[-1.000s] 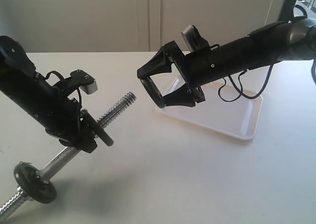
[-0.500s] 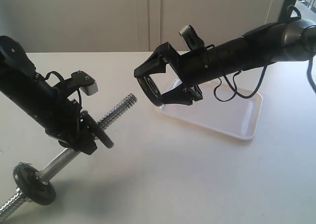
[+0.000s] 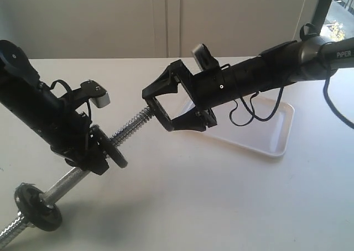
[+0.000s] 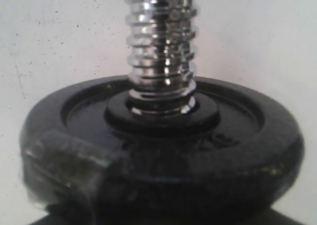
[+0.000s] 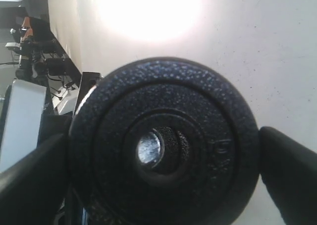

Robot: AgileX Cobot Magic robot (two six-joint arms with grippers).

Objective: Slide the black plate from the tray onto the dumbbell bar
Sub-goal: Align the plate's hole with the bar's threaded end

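**So, plate's off the tray and sitting right at the bar tip**

Okay, the right gripper (image 3: 158, 110) has the black plate (image 3: 162, 108) pinched across its rim. In the right wrist view there's one of the fingers (image 5: 30, 173) on each side of it, so the jaws are spread wide but clamped on the plate. It's up in the air, clear of the worktop (image 3: 221, 207), standing on edge.

The tray (image 3: 274, 143) is just behind that gripper, on the right side of the worktop and nearer the far edge than the near one. The plate isn't touching it.

The plate's flat face points straight at the threaded tip of the dumbbell bar (image 3: 130, 126), and from the outside the two look like they're touching or nearly so. Through the plate's centre hole the right wrist view shows a bit of shiny chrome, slightly off to one side of the hole. I honestly can't tell if the tip is inside the hole or just in front of it.

The left gripper (image 3: 98, 151) is closed around the bar and holds it tilted. The threaded tip is up towards the plate and the other end is down by the near left corner of the worktop.

One black disc (image 3: 115, 150) sits on the bar just beside that gripper, on the tip side. A second disc (image 3: 37, 207) is further down the bar, near the low end.
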